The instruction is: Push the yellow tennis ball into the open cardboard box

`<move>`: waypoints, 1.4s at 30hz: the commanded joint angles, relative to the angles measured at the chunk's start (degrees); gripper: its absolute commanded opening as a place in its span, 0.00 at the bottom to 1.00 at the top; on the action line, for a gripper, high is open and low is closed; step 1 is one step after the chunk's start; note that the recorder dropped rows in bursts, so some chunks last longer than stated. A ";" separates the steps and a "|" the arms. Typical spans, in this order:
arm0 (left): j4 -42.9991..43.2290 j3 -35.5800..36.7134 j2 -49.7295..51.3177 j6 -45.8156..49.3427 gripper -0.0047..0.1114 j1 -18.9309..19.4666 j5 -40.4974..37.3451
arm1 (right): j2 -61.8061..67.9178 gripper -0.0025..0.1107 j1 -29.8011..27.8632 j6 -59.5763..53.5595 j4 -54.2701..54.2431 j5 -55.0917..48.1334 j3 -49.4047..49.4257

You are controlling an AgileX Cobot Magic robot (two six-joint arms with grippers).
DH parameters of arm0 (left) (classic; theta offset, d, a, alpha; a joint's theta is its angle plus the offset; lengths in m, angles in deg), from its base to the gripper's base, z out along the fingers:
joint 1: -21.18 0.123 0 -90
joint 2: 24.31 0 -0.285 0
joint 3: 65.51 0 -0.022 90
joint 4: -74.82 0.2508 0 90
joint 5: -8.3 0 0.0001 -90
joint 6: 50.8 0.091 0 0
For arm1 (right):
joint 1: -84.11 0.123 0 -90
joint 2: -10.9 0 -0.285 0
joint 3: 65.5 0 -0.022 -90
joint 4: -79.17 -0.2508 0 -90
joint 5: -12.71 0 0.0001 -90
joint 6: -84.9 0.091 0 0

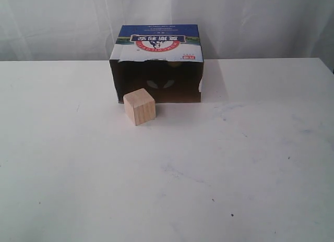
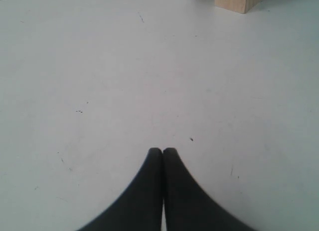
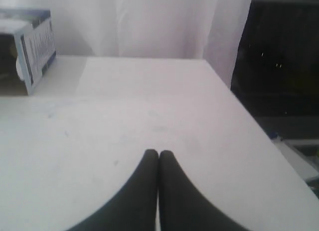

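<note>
Exterior view: open cardboard box [image 1: 156,41] sits far back on the bench [image 1: 235,164], wooden cube [image 1: 140,106] just before its mouth. Wrist views: left claw [image 2: 162,150] and right claw [image 3: 158,152] both pinched together.

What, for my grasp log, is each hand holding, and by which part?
Nothing: the left hand and the right hand are both shut and empty.

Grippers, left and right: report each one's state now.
Left gripper: closed, holding nothing.
Right gripper: closed, holding nothing.
</note>
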 commanded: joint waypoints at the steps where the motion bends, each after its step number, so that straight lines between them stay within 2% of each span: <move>1: -0.42 0.17 -0.27 -0.05 0.04 -0.35 0.04 | -0.37 0.02 -0.32 0.38 3.55 -3.44 0.40; 25: -0.42 0.17 -0.27 -0.17 0.04 -0.35 -0.54 | -0.37 0.02 -0.32 0.38 5.05 -3.44 0.40; 29: -0.42 0.17 -0.27 -0.17 0.04 1.80 -4.35 | -0.37 0.02 -0.32 0.38 5.05 -3.44 0.40; 42: -0.42 0.17 -0.27 -0.06 0.04 1.90 -4.13 | -0.37 0.02 -0.32 0.38 4.88 -3.53 0.40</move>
